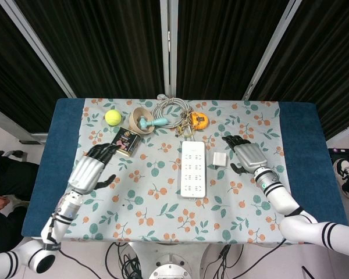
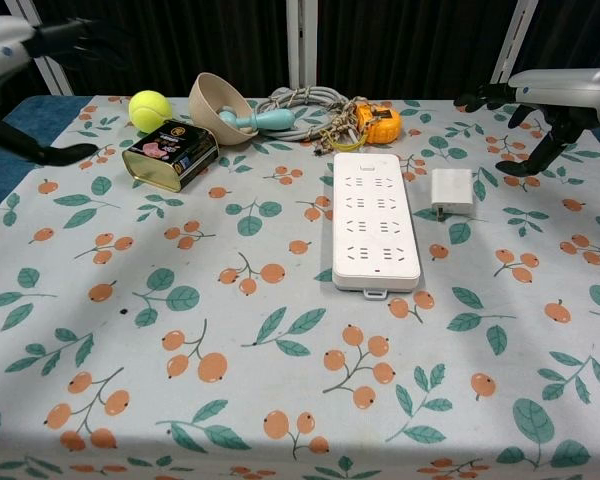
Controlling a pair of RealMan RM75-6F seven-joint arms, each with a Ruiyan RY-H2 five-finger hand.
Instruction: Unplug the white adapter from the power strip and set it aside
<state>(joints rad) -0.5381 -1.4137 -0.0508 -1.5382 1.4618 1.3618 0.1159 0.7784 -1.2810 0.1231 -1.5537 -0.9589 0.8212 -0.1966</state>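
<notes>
Right hand [image 1: 248, 156], fingers spread and empty, hovers beside white adapter [image 1: 220, 159] lying near power strip [image 1: 192, 168].

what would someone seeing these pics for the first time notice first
The long white plastic power strip lies in the middle of the floral tablecloth, with the small white square adapter lying unplugged just to its right. The right robot hand hovers open beside the adapter, and the left robot hand is open over the table's left side. A yellow tennis ball and a dark tin can lie at the far left.
</notes>
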